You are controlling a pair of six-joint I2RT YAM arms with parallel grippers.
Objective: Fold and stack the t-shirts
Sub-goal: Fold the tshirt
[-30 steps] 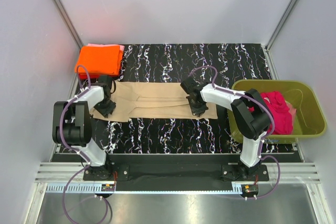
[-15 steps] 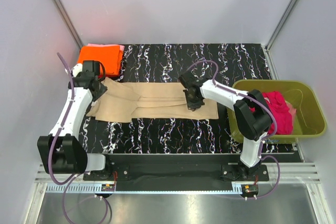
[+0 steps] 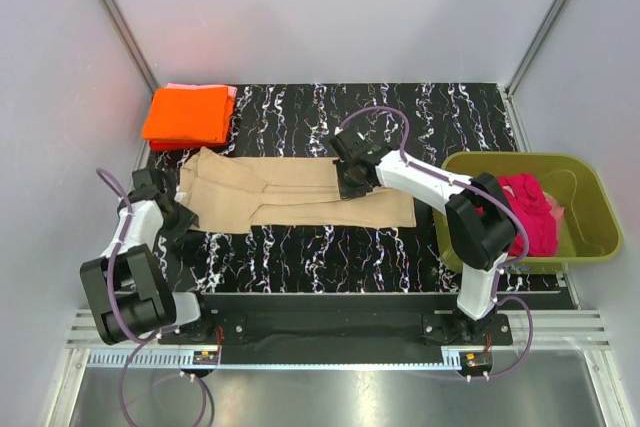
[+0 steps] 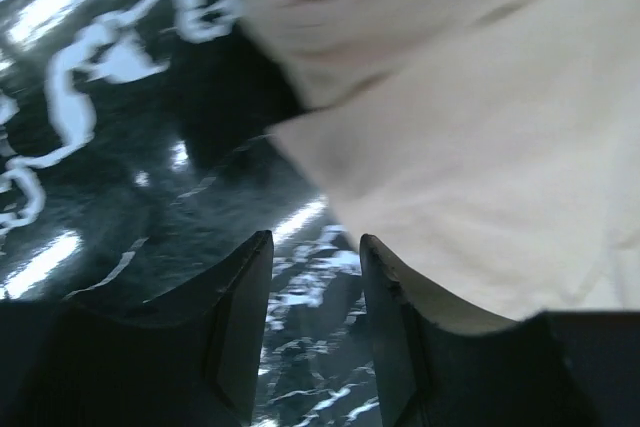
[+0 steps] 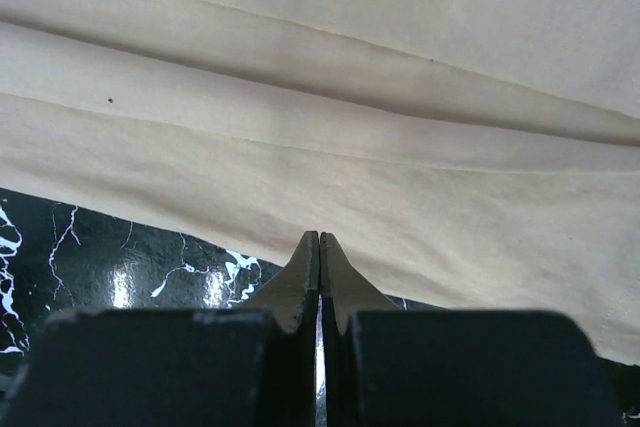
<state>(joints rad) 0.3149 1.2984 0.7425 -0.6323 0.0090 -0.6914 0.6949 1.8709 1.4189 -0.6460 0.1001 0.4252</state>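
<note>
The tan-beige t-shirt (image 3: 300,192) lies flat and long across the black marbled table. The bright orange t-shirt (image 3: 186,115) is folded at the back left, with the pale pink t-shirt (image 3: 207,89) peeking out under it. The magenta-red t-shirt (image 3: 527,211) is bunched in the olive tub. My left gripper (image 3: 174,219) is open and empty, low over the table just left of the tan shirt's near-left corner (image 4: 480,177). My right gripper (image 3: 350,173) is shut, its tips (image 5: 319,239) over the tan shirt (image 5: 330,97) near one edge; no cloth shows between the jaws.
The olive-green tub (image 3: 590,209) stands at the right edge of the table. White walls and metal frame posts close in the back and sides. Bare marbled table (image 3: 320,257) lies in front of the tan shirt.
My left gripper has drawn back from the tan shirt's far-left corner to its near-left side. My right gripper has slid toward the back left over the shirt, still shut.
</note>
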